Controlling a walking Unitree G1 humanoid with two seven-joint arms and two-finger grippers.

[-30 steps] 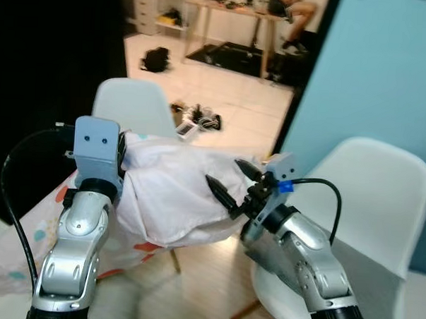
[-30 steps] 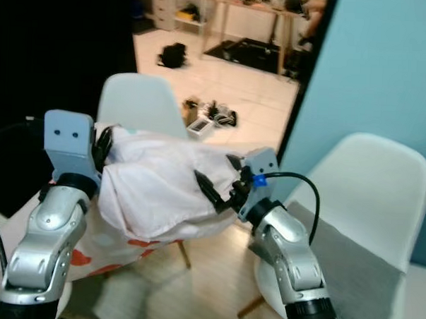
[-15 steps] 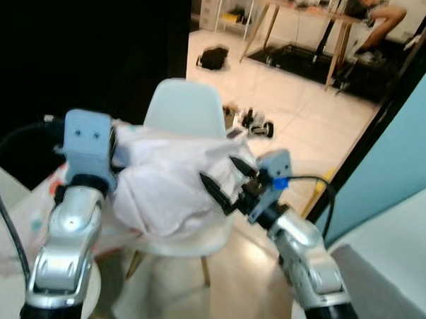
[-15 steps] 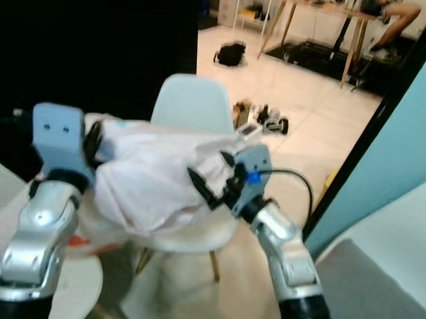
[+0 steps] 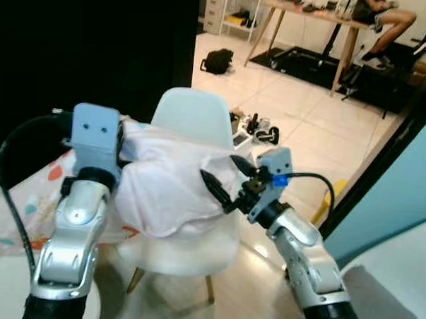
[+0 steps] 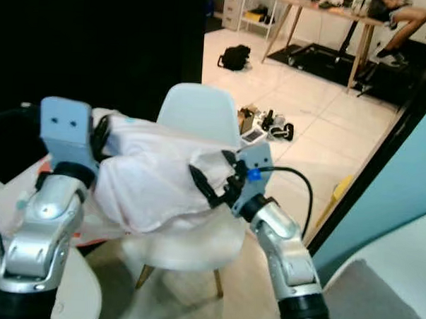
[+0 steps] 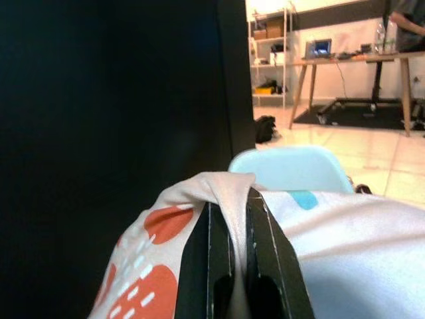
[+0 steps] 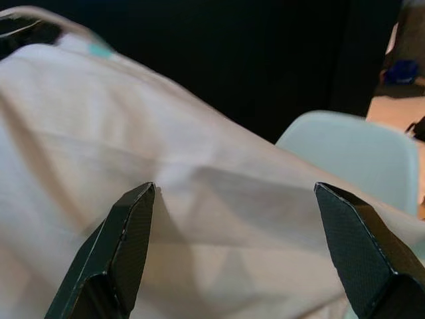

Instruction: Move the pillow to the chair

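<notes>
Item, my left gripper (image 7: 229, 249): clamped on a fold of the pillow (image 5: 169, 186). My right gripper (image 5: 230, 180): fingers spread against its far side. Pillow: held above the white chair (image 5: 190, 116). Beyond: wooden desk (image 5: 311, 12).

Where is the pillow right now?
The pillow hangs between both grippers above the white chair seat, its edge pinched by the left gripper, the open right gripper against it.

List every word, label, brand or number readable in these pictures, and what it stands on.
None can be read.
The pillow carries only orange and teal blotches, no letters.
The laptop screen on the far desk is too small and blurred to read.
The left gripper and right gripper bear no visible markings.
</notes>
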